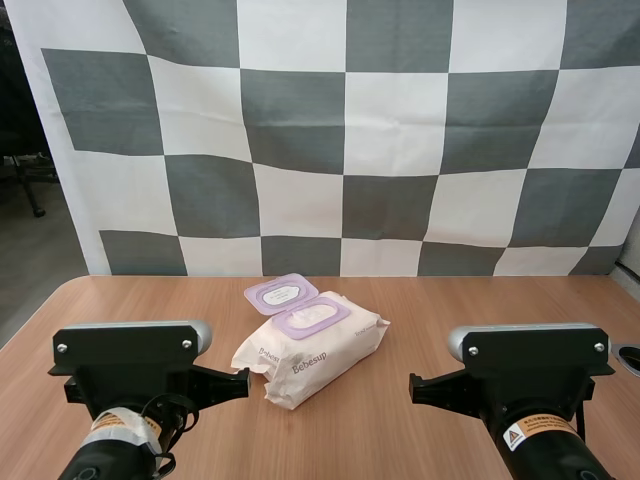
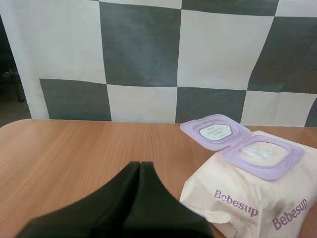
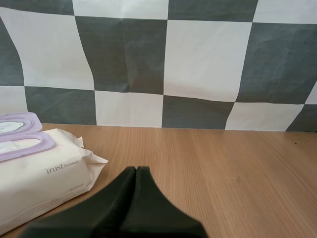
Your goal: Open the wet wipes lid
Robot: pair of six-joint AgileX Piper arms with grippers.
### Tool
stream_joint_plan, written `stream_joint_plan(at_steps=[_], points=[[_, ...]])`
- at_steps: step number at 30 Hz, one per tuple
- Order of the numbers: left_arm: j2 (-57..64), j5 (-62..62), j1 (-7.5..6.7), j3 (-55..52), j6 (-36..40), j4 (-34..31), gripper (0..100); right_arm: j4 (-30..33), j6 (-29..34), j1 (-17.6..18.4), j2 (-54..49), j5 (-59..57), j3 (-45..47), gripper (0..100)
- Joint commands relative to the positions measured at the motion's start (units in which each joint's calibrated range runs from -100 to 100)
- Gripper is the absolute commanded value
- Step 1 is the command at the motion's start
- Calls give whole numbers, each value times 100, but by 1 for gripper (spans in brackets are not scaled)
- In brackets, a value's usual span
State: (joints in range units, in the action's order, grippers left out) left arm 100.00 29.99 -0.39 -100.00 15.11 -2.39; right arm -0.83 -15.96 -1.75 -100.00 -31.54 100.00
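A cream Bebesup wet wipes pack (image 1: 310,352) is lying mid-desk (image 1: 450,305). Its lilac lid (image 1: 280,293) is resting flipped back, and a white wipe is showing through the framed opening (image 2: 262,154). The left tool (image 2: 140,166) and right tool (image 3: 136,170) are hanging to either side, clear of the pack, each with its fingers pressed together, gripping nothing.

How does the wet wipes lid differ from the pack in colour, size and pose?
The lid is purple; the pack is cream. The lid is small and thin; the pack is larger and puffy. The lid is flipped open; the pack lies on the table. They join at one edge.
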Motion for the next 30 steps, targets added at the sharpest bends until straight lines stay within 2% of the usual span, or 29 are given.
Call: stream_joint_plan(at_steps=[1, 30], points=[[0, -8, -4, 0, 0, -5, 0, -8, -7, 5, 0, 12, 0, 0], [0, -50, -4, 0, 1, -5, 0, -8, -6, 5, 0, 29, 0, 0]])
